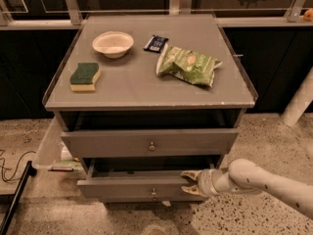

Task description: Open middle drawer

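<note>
Tool [188,182] is low on the right, at the right end of the middle drawer [122,187], level with the top edge of its front. It's spread, not pinching the front. My arm [274,182] comes in from the lower right.

Middle drawer stands partly out of the cabinet, with a dark gap behind its front. Its knob [154,192] is centred and left of the tool, not touched. The upper drawer [112,143] sits above it, front sticking out a bit under the table [146,89].

On the table: white bowl [113,43] back left, sponge [84,76] front left, dark packet [156,43] beside the bowl, green snack bag [188,65] to the right.
</note>
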Tool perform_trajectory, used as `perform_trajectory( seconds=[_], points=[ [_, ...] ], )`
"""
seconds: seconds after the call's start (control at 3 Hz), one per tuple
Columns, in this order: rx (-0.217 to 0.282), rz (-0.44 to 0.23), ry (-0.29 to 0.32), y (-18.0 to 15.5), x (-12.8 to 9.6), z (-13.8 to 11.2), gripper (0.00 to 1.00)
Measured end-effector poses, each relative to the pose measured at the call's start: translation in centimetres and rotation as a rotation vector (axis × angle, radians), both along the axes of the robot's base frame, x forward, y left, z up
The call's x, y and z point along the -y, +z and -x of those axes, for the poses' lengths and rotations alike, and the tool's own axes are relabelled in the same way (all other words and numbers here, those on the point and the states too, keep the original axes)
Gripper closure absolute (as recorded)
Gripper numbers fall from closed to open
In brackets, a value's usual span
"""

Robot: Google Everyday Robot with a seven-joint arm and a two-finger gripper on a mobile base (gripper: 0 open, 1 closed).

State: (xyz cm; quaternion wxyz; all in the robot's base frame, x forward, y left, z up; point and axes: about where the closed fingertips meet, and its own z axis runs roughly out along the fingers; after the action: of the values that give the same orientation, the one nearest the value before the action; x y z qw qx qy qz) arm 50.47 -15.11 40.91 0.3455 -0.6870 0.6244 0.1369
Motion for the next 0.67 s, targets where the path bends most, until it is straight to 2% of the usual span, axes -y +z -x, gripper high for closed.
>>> perform_trajectory(
  seconds=[0.33,0.67],
  points=[
    [-0.005,0.004,-0.004,-0.1,0.1,-0.1,0.32],
    [-0.033,0.014,-0.037,-1.4,1.3,-0.1,0.1]
  ],
)
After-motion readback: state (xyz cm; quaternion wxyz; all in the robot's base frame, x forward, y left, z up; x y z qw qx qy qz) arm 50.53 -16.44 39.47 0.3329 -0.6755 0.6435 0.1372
